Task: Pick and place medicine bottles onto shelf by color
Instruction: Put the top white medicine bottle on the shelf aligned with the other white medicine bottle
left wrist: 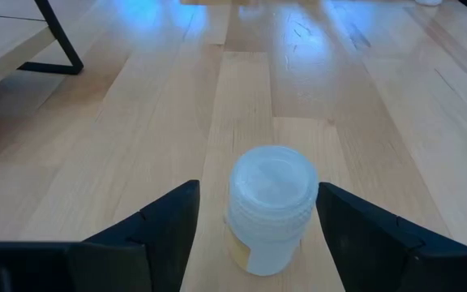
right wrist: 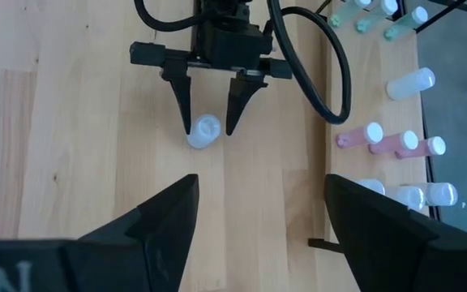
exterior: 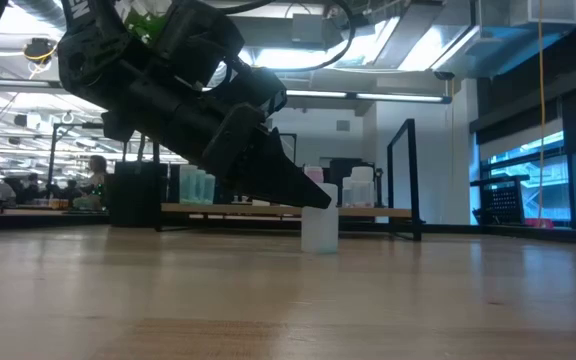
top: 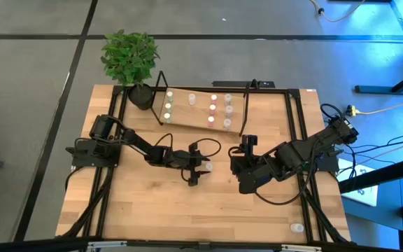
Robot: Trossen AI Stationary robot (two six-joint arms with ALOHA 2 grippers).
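Observation:
A small white medicine bottle (left wrist: 271, 203) stands upright on the wooden tabletop near the table's middle; it also shows in the high view (top: 207, 167) and the low view (exterior: 320, 228). My left gripper (left wrist: 258, 191) is open, one finger on each side of the bottle, as the right wrist view (right wrist: 209, 130) also shows. My right gripper (right wrist: 258, 182) is open and empty, just to the right of it (top: 238, 166). The shelf (top: 198, 119) lies at the table's far middle, with pink (right wrist: 387, 139), greenish (right wrist: 371, 18) and white (right wrist: 412, 195) bottles on it. My left gripper has its fingers level with the bottle's sides, the bottle standing on the table between them. One finger (left wrist: 339, 219) is close against the bottle's wall; I cannot tell whether it touches.
A potted green plant (top: 130, 56) stands at the table's far left corner beside the shelf's black frame end (top: 165, 94). One more pale bottle (top: 297, 227) stands near the front right corner. Black frame rails (top: 301, 140) run along the table's sides.

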